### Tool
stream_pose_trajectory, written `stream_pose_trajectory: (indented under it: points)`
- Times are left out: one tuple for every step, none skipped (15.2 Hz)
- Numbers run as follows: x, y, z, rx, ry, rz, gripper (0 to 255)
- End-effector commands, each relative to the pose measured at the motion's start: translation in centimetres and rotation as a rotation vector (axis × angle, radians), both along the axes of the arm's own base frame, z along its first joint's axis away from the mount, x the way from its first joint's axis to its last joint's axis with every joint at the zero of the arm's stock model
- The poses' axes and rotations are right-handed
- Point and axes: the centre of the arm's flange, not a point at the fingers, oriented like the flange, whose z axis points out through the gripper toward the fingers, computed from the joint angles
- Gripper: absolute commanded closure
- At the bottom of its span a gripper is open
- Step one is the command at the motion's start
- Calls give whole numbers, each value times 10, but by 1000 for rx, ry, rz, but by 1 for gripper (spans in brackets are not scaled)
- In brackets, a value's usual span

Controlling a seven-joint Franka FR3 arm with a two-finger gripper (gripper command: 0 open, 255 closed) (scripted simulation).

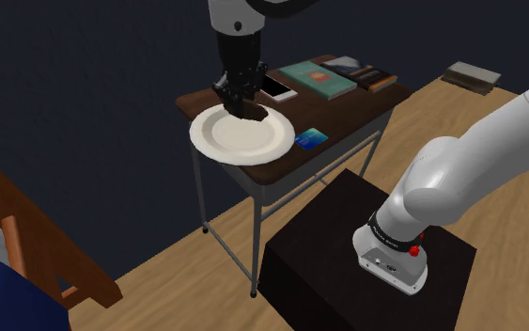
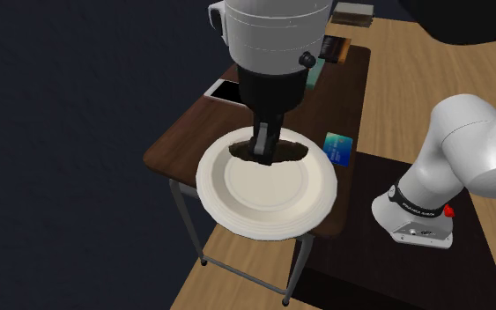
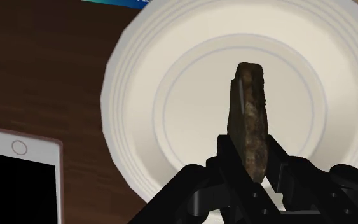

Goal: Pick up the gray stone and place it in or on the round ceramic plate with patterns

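The end effector (image 3: pixel 254 159) is clamped on the brownish stone (image 3: pixel 250 108), with the white plate (image 3: pixel 130 89) just beneath it. Pickup looks done; lowering and release remain.

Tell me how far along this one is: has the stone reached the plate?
Pickup looks done: the gripper is shut on the brownish stone. In hand: the stone hangs over the white plate. Left: opening the fingers so it rests on the plate.

You have one stone (image 3: pixel 250 121), one plate (image 1: pixel 210 141), one phone (image 3: pixel 21 178), one blue card (image 1: pixel 311 137) and one green book (image 1: pixel 318 79) on one table (image 1: pixel 347 105).
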Motion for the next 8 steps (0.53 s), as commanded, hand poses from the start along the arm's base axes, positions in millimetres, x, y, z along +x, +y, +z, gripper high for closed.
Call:
stream_pose_trajectory:
  points:
    - [1,0,-11,0,0,0,255]
    - [1,0,-17,0,0,0,255]
    - [1,0,-22,0,0,0,255]
    - [1,0,-27,0,0,0,255]
    - [1,0,-29,0,0,0,255]
    - [1,0,-29,0,0,0,255]
    - [1,0,-29,0,0,0,255]
    - [1,0,-29,0,0,0,255]
